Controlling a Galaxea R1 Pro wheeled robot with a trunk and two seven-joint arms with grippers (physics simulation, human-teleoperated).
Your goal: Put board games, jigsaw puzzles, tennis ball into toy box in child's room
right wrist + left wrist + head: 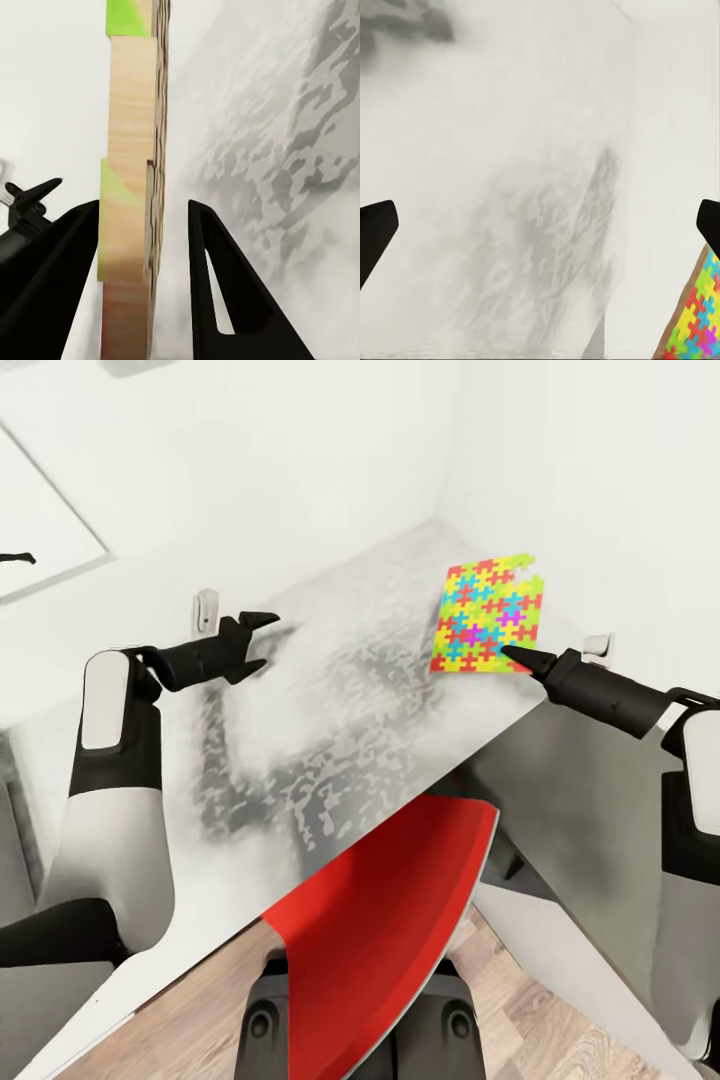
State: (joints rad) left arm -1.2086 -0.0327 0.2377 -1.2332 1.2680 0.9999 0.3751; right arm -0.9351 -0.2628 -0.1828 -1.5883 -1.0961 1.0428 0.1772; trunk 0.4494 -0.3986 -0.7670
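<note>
One jigsaw puzzle (487, 616) is in my head view, over the far right part of the pale grey worktop (340, 730), near the wall corner. My right tool (512, 654) has its tip at the puzzle's near edge; in my right wrist view the puzzle's edge (135, 187) sits between the two fingers (225, 292), one finger close against it, a gap at the other. My left tool (262, 640) hangs over the worktop's left part, spread wide and holding nothing. I see a red chair back (390, 920) below.
</note>
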